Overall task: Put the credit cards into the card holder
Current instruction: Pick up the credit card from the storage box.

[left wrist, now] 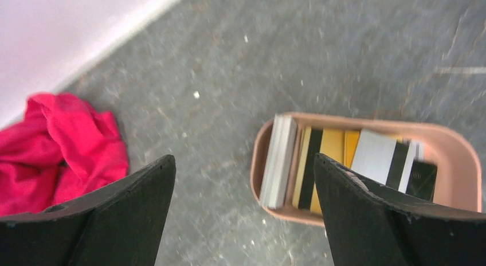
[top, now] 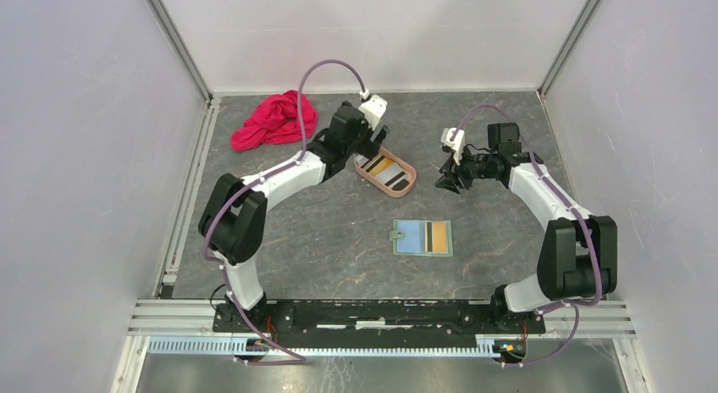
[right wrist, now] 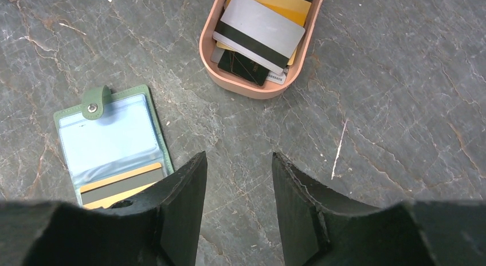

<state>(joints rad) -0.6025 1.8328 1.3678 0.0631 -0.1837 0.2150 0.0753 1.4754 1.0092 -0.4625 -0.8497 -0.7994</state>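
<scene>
The card holder (top: 422,237) lies open on the table, light blue inside, with a gold dark-striped card (right wrist: 120,183) in a pocket. More credit cards (left wrist: 332,157) sit in a pinkish-tan oval tray (top: 398,192): a gold one, a grey striped one (right wrist: 258,31) and white ones on edge (left wrist: 279,160). My left gripper (left wrist: 243,168) hangs wide open at the tray's far left end and holds nothing. My right gripper (right wrist: 239,157) is to the right of the tray and above the holder. Its jaws stand partly apart over bare table, with nothing between them.
A crumpled red cloth (top: 275,120) lies at the back left, also in the left wrist view (left wrist: 57,145). White walls with metal rails enclose the table on three sides. The tray's rim (right wrist: 246,88) is a short way from the holder's snap tab (right wrist: 94,102).
</scene>
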